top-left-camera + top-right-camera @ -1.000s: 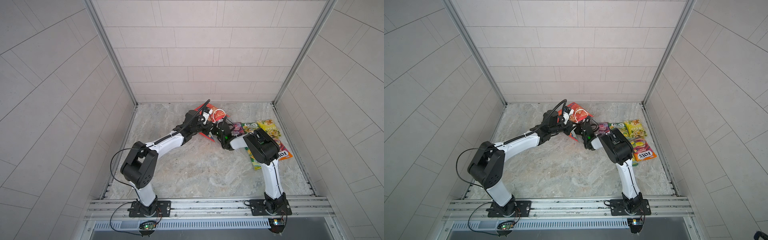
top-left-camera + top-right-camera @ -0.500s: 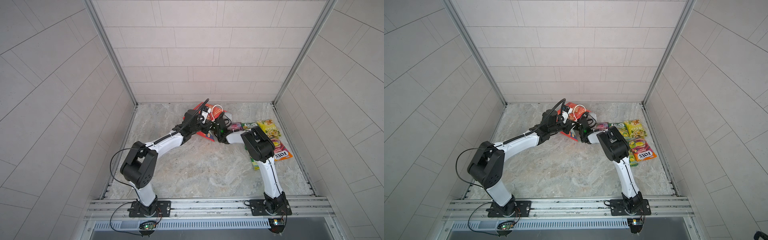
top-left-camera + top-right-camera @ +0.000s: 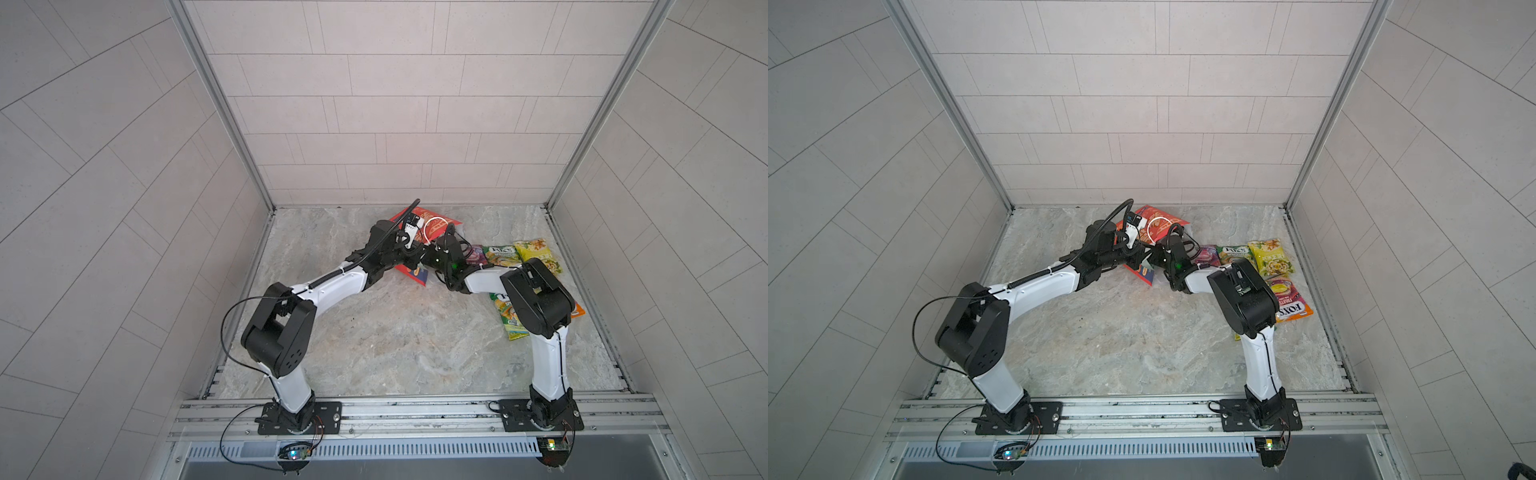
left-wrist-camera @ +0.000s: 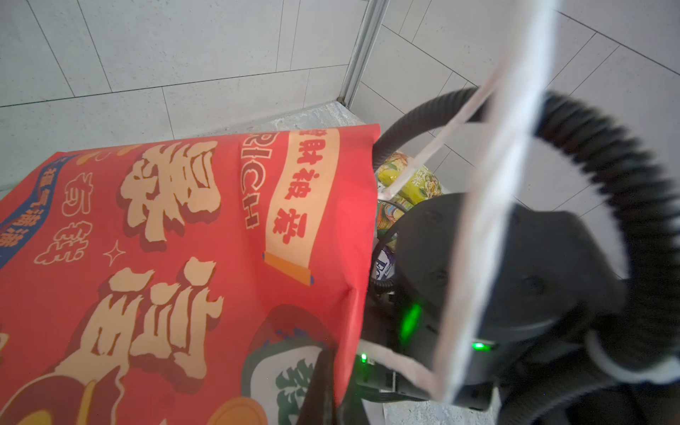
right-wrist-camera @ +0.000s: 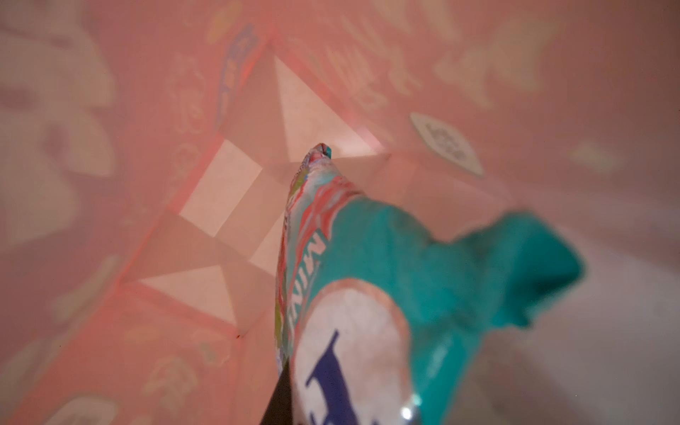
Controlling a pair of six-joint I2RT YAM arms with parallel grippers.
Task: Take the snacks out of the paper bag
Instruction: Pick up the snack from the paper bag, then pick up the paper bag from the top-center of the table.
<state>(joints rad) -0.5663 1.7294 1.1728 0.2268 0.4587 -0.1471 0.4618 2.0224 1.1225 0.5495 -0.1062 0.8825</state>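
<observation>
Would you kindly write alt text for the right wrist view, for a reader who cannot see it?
A crumpled teal snack packet with a white oval logo fills the near foreground, blurred, seen from inside the paper bag. Beyond it lie the bag's folded bottom and pink-glowing walls, with the outer print showing through faintly.

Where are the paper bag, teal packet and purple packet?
paper bag [image 4: 184, 220]: left wrist view, red printed side.
teal packet [image 5: 404, 254]: right wrist view, teal face.
purple packet [image 3: 1207, 254]: in a top view, front.
</observation>
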